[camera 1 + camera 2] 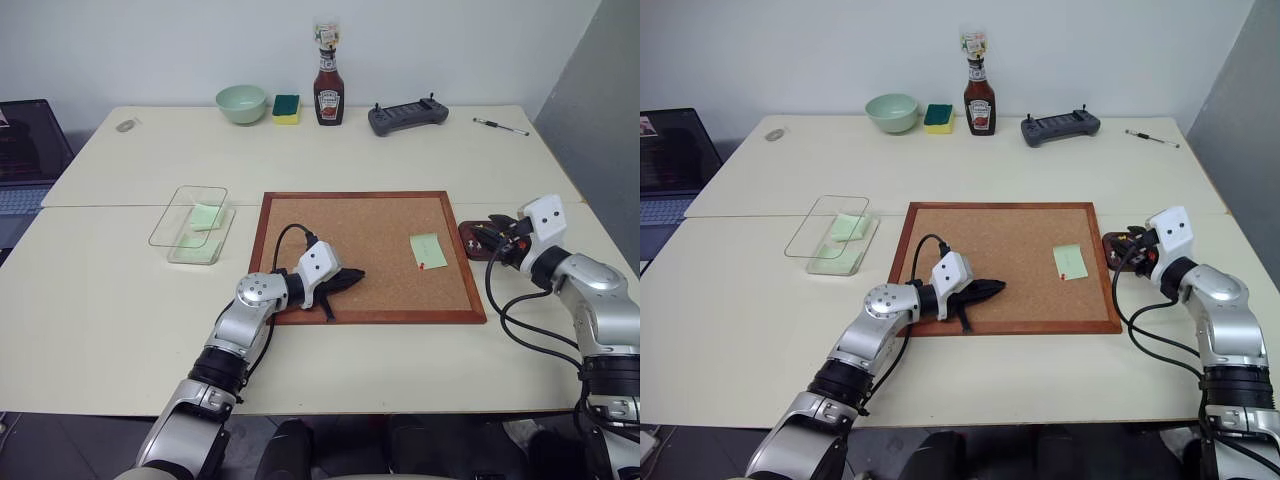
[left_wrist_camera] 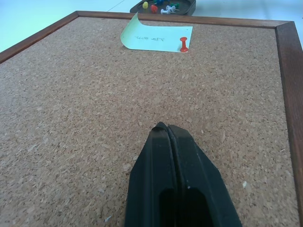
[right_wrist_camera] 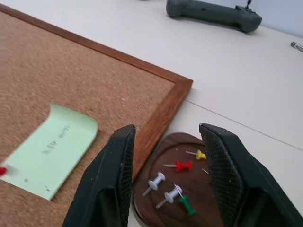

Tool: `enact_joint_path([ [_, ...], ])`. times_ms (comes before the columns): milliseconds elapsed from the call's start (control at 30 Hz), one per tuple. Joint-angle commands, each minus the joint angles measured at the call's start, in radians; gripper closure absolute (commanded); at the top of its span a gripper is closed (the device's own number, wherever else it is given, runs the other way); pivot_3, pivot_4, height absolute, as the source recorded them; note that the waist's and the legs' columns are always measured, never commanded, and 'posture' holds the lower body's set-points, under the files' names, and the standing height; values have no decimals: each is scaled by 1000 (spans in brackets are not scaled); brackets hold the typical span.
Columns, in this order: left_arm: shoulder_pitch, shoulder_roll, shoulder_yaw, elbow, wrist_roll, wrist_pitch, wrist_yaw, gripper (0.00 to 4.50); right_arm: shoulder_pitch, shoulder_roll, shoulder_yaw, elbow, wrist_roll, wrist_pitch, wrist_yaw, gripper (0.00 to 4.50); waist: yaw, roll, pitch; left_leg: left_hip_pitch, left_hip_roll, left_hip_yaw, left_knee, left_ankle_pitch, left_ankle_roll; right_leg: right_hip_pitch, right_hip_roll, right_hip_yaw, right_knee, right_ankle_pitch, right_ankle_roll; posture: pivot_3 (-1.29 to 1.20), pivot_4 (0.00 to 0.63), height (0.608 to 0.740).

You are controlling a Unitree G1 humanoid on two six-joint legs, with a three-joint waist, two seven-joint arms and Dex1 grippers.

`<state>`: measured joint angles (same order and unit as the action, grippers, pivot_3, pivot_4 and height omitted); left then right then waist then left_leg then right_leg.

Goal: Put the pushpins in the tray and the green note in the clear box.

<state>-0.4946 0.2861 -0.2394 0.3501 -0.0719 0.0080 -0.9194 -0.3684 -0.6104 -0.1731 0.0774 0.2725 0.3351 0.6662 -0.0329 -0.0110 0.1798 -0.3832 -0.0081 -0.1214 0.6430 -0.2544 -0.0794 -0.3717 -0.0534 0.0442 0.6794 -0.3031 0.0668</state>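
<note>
A green note [image 1: 428,250] lies on the corkboard [image 1: 340,225], held at its near corner by a red pushpin [image 2: 183,45]. Another green slip [image 1: 207,215] lies inside the clear box [image 1: 172,228], left of the board. The dark brown tray [image 3: 158,153] sits just off the board's right edge and holds several pushpins [image 3: 182,165]: white, red, yellow and green. My right gripper [image 3: 166,127] hovers over the tray, open, with nothing between its fingers. My left gripper [image 1: 350,277] is shut and empty, low over the board's near left part and pointing toward the note.
Along the far edge stand a pale green bowl [image 1: 241,102], a sponge [image 1: 286,108], a ketchup bottle [image 1: 328,90], a dark controller [image 1: 407,117] and a pen [image 1: 500,126]. A laptop [image 1: 22,150] sits off the table's left side.
</note>
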Motion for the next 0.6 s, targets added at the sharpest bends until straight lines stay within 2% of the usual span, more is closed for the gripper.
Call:
enact_joint_path([
  [33,18,-1,-19,30,17,9,1,4500,33,-10,29,-176,93,98,76,2219,0,0,0,0,0,0,0,0,0,0,0,0,0,0,0,0,150,740],
  [267,18,-7,-18,29,16,10,7,4500,77,-48,132,-285,105,184,165,2219,0,0,0,0,0,-1,0,0,0,1,0,-1,0,0,0,0,150,740],
  [600,21,-6,-19,24,16,14,13,4500,45,-53,194,-174,23,111,180,2219,1,0,0,0,0,-1,0,0,0,1,0,-1,-1,0,0,0,150,740],
])
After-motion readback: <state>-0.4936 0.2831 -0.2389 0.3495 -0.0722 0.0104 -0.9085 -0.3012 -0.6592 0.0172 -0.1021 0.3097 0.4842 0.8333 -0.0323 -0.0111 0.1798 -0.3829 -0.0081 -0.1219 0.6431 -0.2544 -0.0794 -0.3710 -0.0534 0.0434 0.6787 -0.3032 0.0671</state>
